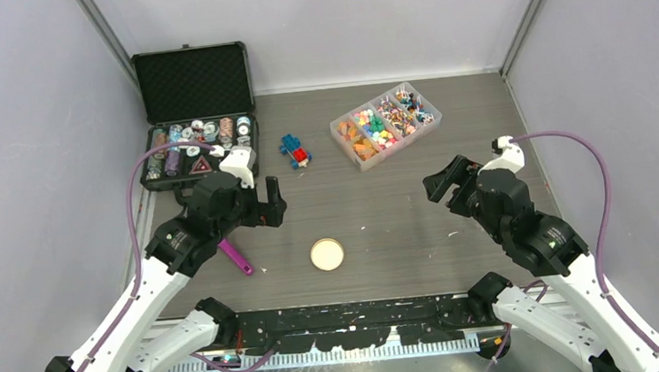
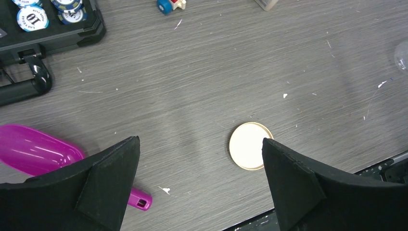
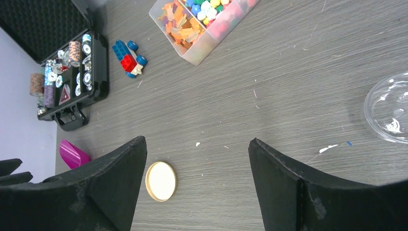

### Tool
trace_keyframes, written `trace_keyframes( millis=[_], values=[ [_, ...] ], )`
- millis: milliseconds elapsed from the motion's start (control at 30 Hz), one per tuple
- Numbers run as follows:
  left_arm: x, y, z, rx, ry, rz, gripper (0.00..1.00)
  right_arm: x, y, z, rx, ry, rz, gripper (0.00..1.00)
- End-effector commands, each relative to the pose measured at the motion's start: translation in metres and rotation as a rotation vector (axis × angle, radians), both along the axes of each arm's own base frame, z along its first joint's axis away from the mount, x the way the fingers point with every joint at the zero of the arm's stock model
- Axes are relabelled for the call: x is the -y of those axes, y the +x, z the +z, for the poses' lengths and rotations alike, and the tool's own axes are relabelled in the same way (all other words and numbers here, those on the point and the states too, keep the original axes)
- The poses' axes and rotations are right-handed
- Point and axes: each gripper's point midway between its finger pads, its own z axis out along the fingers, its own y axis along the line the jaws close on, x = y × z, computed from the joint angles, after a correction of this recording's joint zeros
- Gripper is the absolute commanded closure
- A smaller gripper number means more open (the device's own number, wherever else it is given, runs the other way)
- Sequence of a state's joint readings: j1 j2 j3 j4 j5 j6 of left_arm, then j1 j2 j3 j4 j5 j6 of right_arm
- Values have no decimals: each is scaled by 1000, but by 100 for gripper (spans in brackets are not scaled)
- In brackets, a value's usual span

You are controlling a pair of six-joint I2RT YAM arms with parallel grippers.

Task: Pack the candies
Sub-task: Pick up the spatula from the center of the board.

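Top external view puts the tiny multicoloured candies (image 1: pixel 377 126) in a clear divided plastic box (image 1: pixel 403 143) far across the grey bench (image 1: pixel 399 216). Both arms' jaws stand released and empty. Packing seems not yet begun; the next move likely calls for a reach toward the purple scoop.

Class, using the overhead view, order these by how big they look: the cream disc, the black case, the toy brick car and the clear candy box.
1. black case, lid open
2. clear candy box
3. toy brick car and cream disc: too alike to rank
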State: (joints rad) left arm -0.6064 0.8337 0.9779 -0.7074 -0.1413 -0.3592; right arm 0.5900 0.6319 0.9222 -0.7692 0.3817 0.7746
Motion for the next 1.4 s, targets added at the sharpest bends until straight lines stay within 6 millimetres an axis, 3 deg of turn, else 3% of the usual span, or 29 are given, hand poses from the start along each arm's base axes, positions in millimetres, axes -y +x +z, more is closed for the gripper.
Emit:
trace_keyframes(
  millis=[0, 200, 333, 500, 667, 833, 933, 1100, 1233, 1367],
  values=[
    [-4, 6, 4, 37, -6, 35, 0, -3, 5, 11, 49, 37, -6, 18],
    [-12, 13, -6, 40, 18, 90, 0, -8, 8, 9, 59, 44, 8, 18],
    [-36, 21, -17, 13, 62, 271, 0, -11, 9, 11, 76, 48, 28, 18],
    [-53, 29, -27, -26, 19, 459, 0, -7, 10, 6, 81, 8, 26, 18],
    [-105, 33, -48, -84, 21, 779, 2, -13, 10, 4, 85, 34, 51, 18],
    [-149, 21, -95, -257, -12, 1025, 11, -36, 3, 15, 113, 118, 162, 19],
    [-168, 11, -114, -307, 20, 1126, 15, -41, 1, 16, 133, 141, 193, 19],
    [-173, 4, -146, -367, 62, 1185, 21, -47, 0, 15, 133, 136, 228, 19],
    [-155, 8, -178, -457, 16, 1133, 30, -47, -1, 18, 143, 128, 242, 19],
    [-145, 10, -194, -521, -11, 1125, 32, -47, -5, 22, 164, 134, 258, 19]
  ],
)
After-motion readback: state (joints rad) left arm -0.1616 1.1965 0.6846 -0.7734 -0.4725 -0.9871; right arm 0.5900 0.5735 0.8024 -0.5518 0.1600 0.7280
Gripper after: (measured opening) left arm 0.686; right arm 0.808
